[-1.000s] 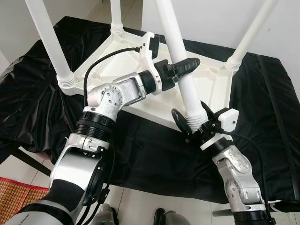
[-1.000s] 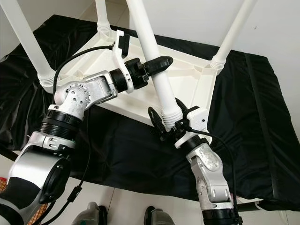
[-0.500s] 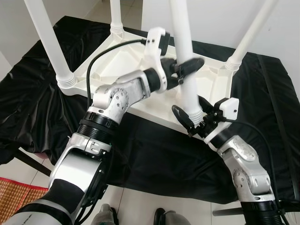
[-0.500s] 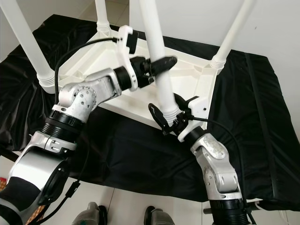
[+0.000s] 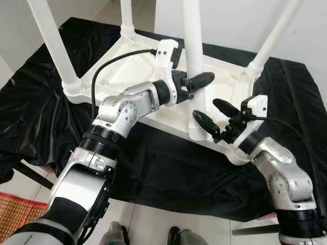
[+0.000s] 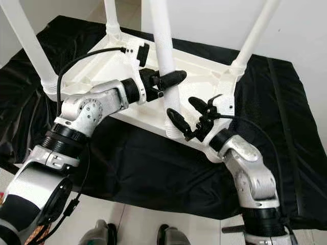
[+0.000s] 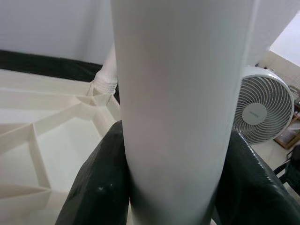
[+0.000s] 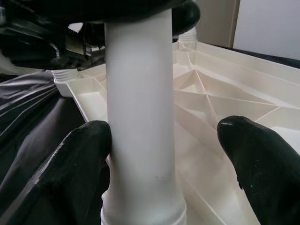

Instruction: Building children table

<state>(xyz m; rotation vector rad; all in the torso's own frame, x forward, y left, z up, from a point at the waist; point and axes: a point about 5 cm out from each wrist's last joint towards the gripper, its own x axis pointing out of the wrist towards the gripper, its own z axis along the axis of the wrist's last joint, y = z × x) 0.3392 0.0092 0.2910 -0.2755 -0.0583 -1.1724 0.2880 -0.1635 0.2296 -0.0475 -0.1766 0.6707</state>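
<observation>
Since the frames a second earlier: table leg (image 5: 193, 61) swung from a slant to nearly upright; right gripper (image 5: 217, 116) released from the leg's base and drawn back beside it, fingers now spread apart. Left gripper (image 5: 196, 81) still clamped on the leg partway up, fingers closed around the shaft.

Nearest in the eye views: pale floor tiles (image 5: 153, 227) and a red woven mat (image 5: 13, 214) at the robot's left. Beyond these, black cloth (image 5: 163, 168) draped over a raised surface, carrying the white children's table (image 5: 127, 71) upside down. Gripped leg held over the tabletop's near edge, left of the near corner, ribbed collar (image 5: 196, 133) at its foot. Three further legs (image 5: 55, 43) seated in the remaining corners, rising out of frame.

Right wrist view: leg foot between the two black fingers (image 8: 77, 164), one finger touching or nearly touching the shaft, the other well apart; triangular ribbing (image 8: 220, 98) of the tabletop's underside behind. Left wrist view: smooth white shaft pinched between both pads (image 7: 101, 183), and, far behind, a white floor fan (image 7: 262, 110).
</observation>
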